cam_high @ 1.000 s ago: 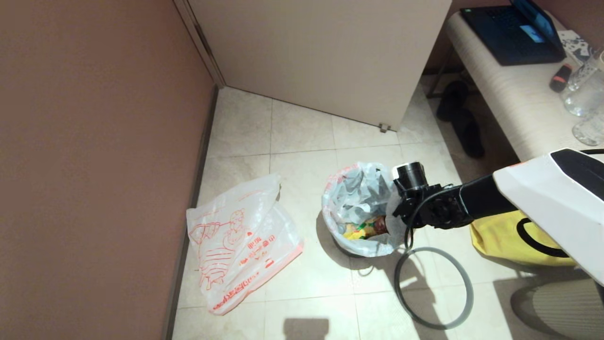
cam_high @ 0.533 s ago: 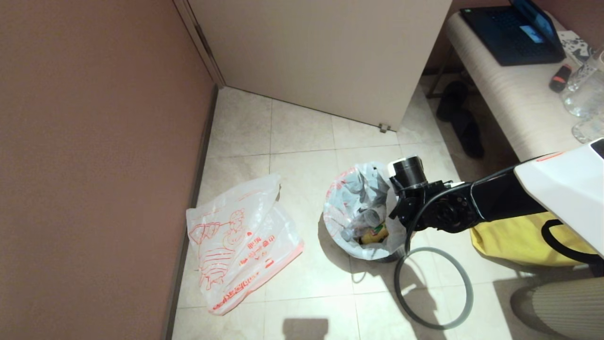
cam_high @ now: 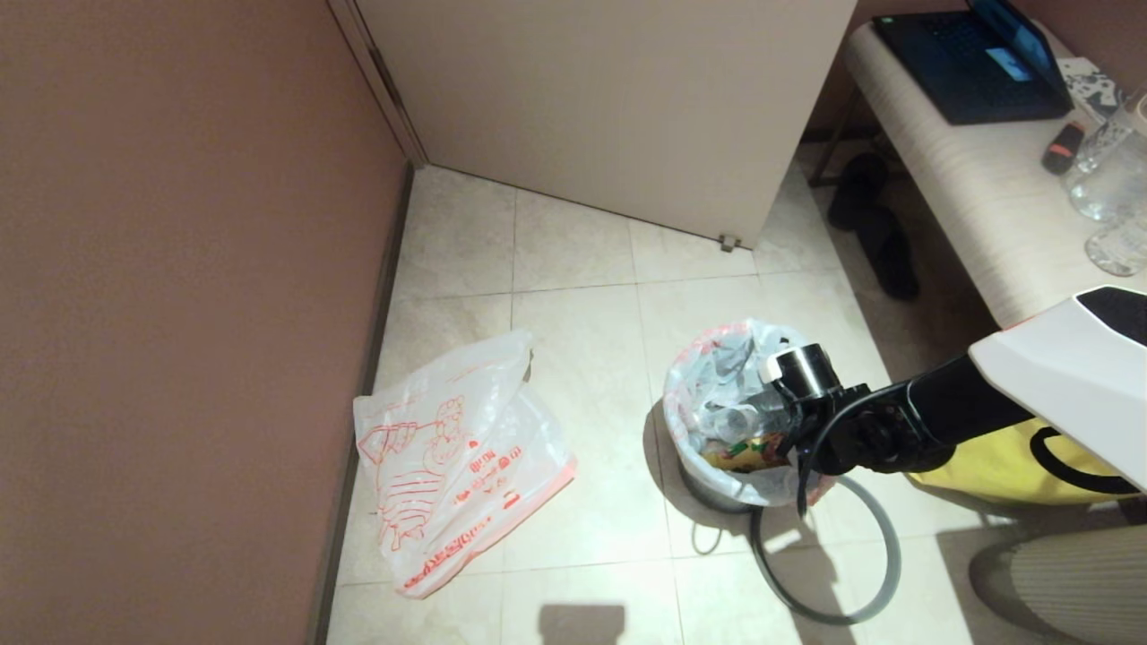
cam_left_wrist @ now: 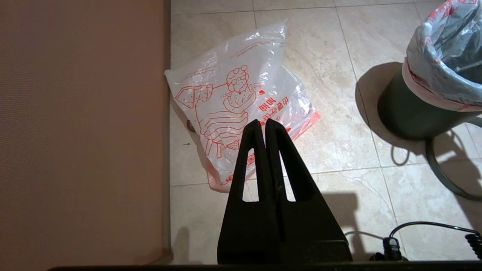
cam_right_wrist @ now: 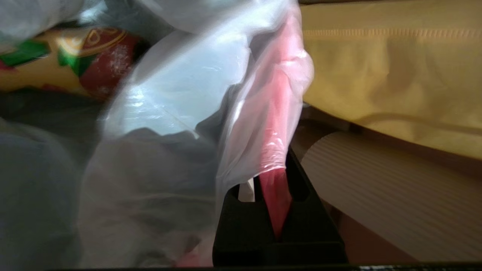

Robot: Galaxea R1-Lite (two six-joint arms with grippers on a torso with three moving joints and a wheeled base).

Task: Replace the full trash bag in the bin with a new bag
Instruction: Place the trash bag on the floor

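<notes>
The full trash bag (cam_high: 717,394) sits in the black bin (cam_left_wrist: 410,113), its pink-red rim folded over the edge and yellow-orange packets showing inside. My right gripper (cam_right_wrist: 276,165) is shut on the pink rim band at the bag's near-right side, with its fingertips wrapped in plastic; the right wrist (cam_high: 851,434) hangs over that rim. On the floor beside the bin lies the loose grey hoop (cam_high: 883,555). The new bag (cam_high: 457,466) with the red cartoon drawing lies flat near the left wall. My left gripper (cam_left_wrist: 265,122) hovers shut and empty above the new bag (cam_left_wrist: 241,94).
A brown wall (cam_high: 179,313) borders the left and a pale door (cam_high: 627,107) stands at the back. The yellow cloth tote (cam_high: 995,457) sits right of the bin. Dark slippers (cam_high: 883,233) lie beneath a bench (cam_high: 968,188) holding a laptop and glasses.
The bin and its bag have slid right and towards me, onto the hoop's edge. My right wrist moved the same way, lower over the near-right rim.
</notes>
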